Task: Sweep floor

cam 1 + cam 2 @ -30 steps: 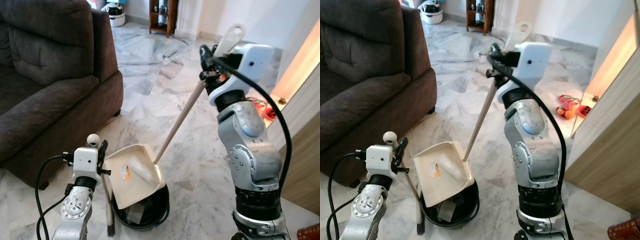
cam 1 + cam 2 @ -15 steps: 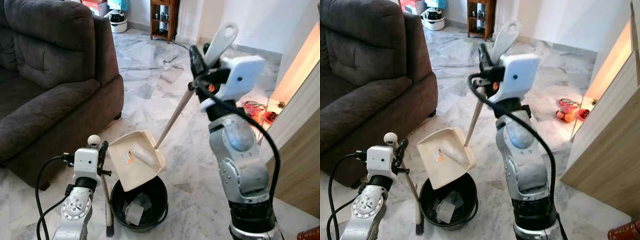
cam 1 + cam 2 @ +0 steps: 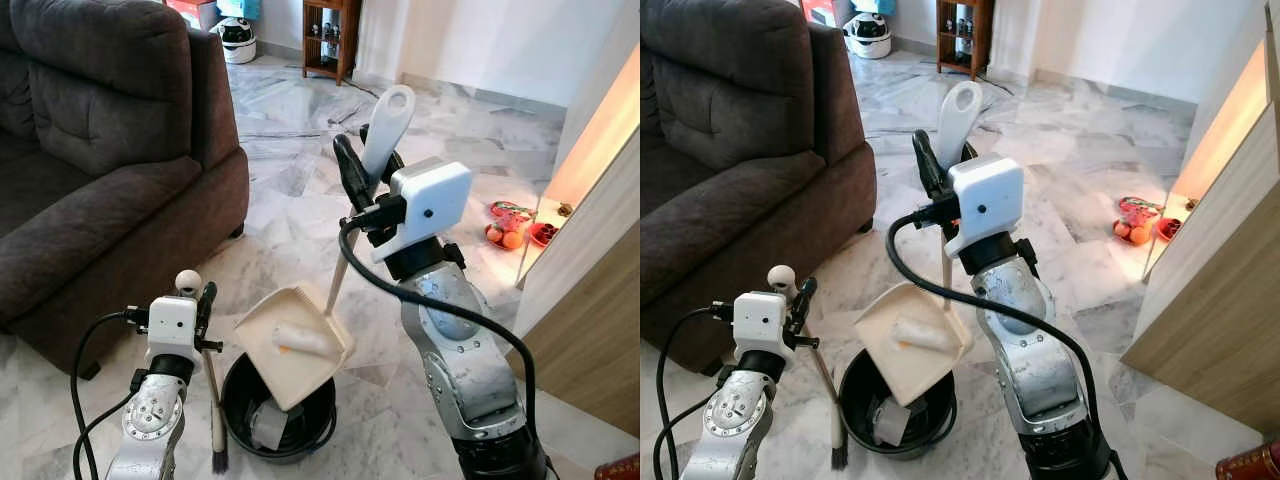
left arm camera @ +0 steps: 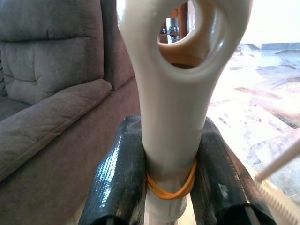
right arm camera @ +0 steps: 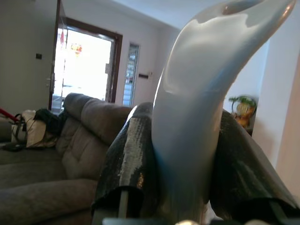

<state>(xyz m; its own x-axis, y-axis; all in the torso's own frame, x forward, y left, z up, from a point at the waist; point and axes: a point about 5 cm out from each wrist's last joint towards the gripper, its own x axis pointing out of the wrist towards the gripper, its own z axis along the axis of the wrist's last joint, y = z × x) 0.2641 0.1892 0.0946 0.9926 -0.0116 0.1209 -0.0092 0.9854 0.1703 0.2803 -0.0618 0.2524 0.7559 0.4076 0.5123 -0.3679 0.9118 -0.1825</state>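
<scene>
Robot tipping a dustpan over a black bin beside a dark sofa (image 3: 100, 150).

The left gripper (image 3: 205, 310) clamps a broom handle (image 4: 173, 117), bristles on marble floor (image 3: 300, 150). The cream dustpan (image 3: 295, 345) tilts above the bin (image 3: 275, 425); the right gripper (image 3: 365, 185) grips its long handle (image 3: 385, 125).

Sofa (image 3: 100, 160) blocks left; marble floor (image 3: 300, 150) ahead open.

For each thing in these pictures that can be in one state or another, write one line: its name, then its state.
dustpan: lifted, tilted over the bin, a crumpled scrap on it
bin: upright, open, rubbish inside
broom: upright, bristles at the floor
right gripper: shut on the dustpan handle
left gripper: shut on the broom handle
</scene>
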